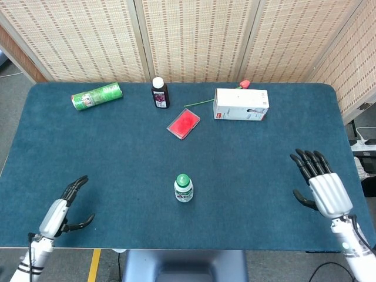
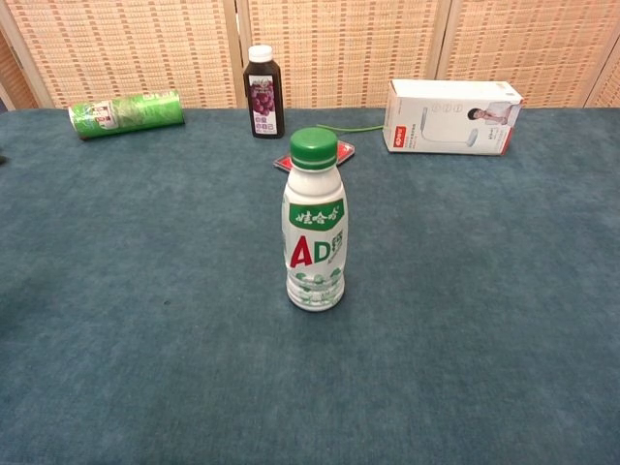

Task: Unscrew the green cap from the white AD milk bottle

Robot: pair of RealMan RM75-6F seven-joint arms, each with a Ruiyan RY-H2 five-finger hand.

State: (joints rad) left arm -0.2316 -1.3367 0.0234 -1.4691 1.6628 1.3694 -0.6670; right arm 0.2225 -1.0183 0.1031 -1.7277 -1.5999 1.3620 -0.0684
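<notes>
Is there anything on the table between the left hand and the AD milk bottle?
No. In the head view, only bare blue cloth lies between the left hand and the AD milk bottle.

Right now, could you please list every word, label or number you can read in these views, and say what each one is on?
"AD": large red and green letters on the white AD milk bottle, which carries the green cap.
Green band above it: Chinese characters, too small to read.
Dark juice bottle: label unreadable.
Green can, lying down: print blurred.
White box: small red logo, unreadable.

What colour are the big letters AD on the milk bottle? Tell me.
A is red, D is green, on the AD milk bottle; clearest in the chest view.
</notes>
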